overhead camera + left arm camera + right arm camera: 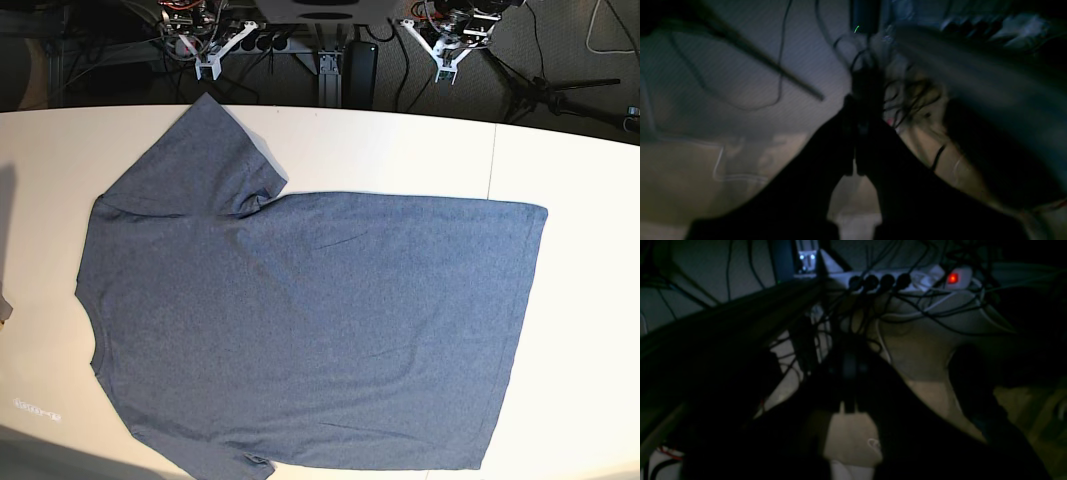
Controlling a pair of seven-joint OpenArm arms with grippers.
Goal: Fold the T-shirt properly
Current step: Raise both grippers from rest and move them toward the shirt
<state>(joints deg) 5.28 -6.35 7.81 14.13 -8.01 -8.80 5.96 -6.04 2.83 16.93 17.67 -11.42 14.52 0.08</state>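
White table point(400, 150), T-shirt point(300, 320) spread flat

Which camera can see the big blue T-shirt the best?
The base view. It shows the T-shirt spread flat on the table, plain side up, with only its lower edge cut off. The two wrist views are dark and blurry; they show cables and floor, no shirt.

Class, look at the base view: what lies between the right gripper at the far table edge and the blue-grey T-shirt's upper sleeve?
Only a small dark gap beyond the table edge; nothing sits between the right gripper and the blue-grey cotton T-shirt, as the base view shows.
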